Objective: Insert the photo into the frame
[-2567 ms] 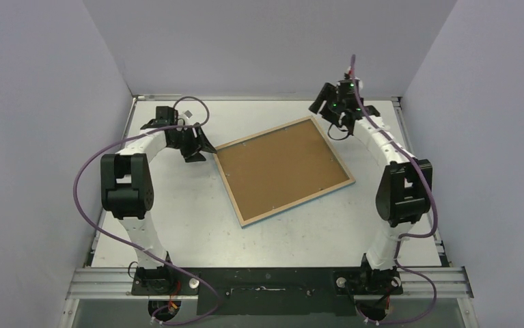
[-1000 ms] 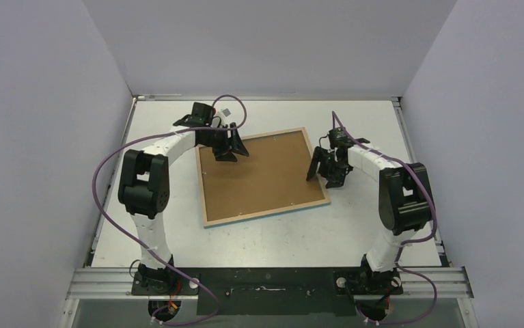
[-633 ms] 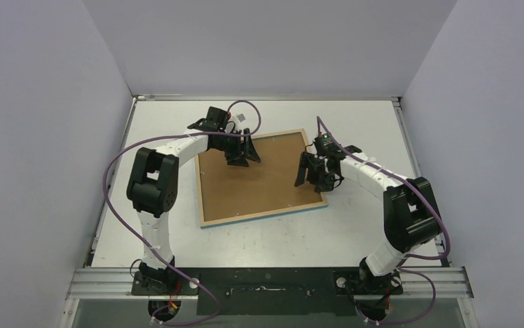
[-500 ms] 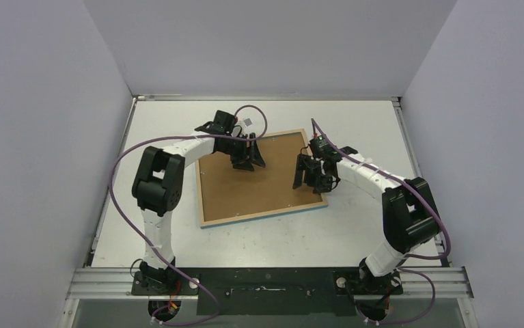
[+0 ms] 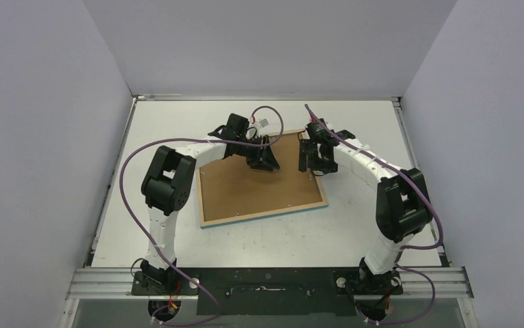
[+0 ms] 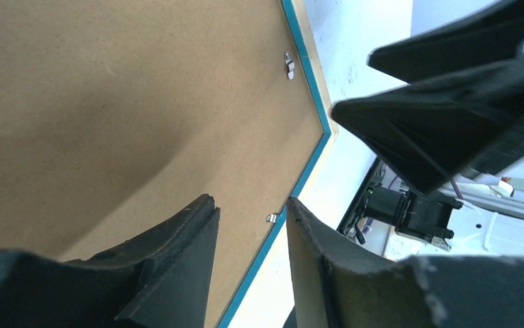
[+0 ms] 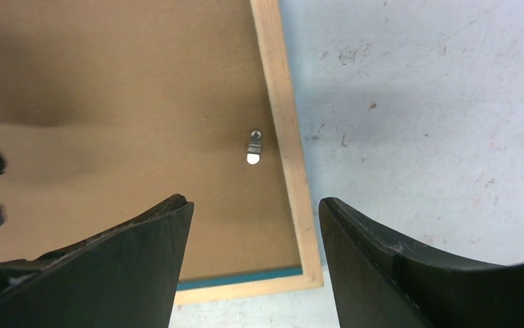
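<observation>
The frame point(image 5: 266, 217) lies face down on the table, light wood edges up, with the plain brown backing board point(image 5: 252, 188) set in it. The photo is not in view. My left gripper point(image 5: 267, 162) is open and empty over the board's far right part; in its wrist view the gripper point(image 6: 252, 212) sits over the turquoise frame edge point(image 6: 307, 171) and a metal tab point(image 6: 271, 219). My right gripper point(image 5: 308, 162) is open and empty over the frame's right edge near its middle; in its wrist view the gripper point(image 7: 253, 205) straddles the wood edge point(image 7: 283, 123) just below a tab point(image 7: 253, 149).
The white table point(image 5: 354, 225) is walled in grey on three sides. Small metal tabs, such as one in the left wrist view point(image 6: 288, 63), line the board's rim. The two grippers are close together, and the right one shows in the left wrist view point(image 6: 450, 116).
The frame turned and slid left early on, then stayed put. My left gripper moved right across the board. My right gripper moved in, then back towards the far right corner.
</observation>
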{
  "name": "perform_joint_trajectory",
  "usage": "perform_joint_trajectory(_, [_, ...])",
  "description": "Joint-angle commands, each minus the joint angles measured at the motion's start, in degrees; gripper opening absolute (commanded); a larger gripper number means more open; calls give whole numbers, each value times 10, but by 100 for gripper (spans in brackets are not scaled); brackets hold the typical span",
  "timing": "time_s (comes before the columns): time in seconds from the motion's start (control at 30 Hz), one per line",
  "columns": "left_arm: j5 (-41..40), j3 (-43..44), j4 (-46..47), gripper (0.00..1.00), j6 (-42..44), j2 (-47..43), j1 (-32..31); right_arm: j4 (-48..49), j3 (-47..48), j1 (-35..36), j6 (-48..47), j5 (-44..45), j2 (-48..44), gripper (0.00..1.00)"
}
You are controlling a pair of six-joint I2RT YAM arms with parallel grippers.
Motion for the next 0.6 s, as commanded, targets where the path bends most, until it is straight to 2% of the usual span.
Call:
perform_joint_trajectory(0.0, [41,15,42,38,2,27,-9,3,17,-13,-28,18,41,69])
perform_joint_trajectory(0.57, [-24,15,-47,36,61,59,-14,42,23,-31,-45,-16,106,67])
